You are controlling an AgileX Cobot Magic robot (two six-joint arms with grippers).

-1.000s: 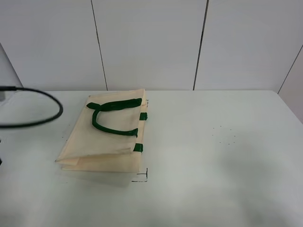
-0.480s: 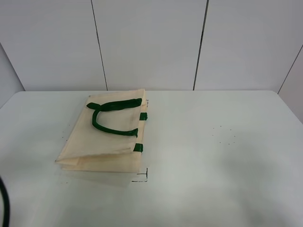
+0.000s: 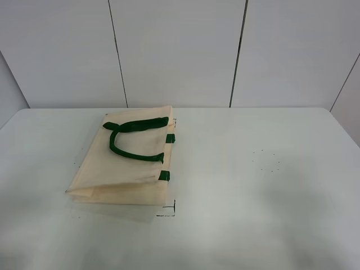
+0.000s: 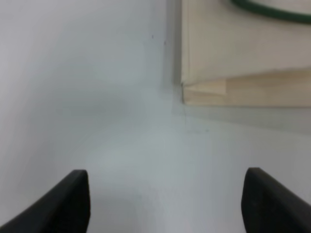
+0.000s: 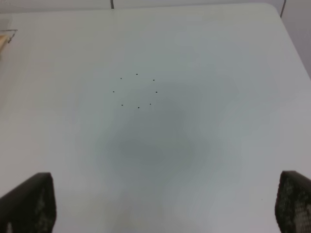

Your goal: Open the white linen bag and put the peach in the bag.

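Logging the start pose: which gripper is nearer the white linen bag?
Left. The left gripper hangs open just off the white linen bag at its folded corner. The right gripper is over bare table; only a bag corner shows at its frame edge.

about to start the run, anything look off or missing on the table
Yes: no peach shows in any view. The white linen bag lies flat and closed on the table, handles folded on top. Both grippers are open and hold nothing.

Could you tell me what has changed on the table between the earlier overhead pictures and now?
A dark cable that looped in at the table's left edge, then showed only at the lower left corner, is gone from view. The white linen bag lies flat and closed, unmoved. No peach shows.
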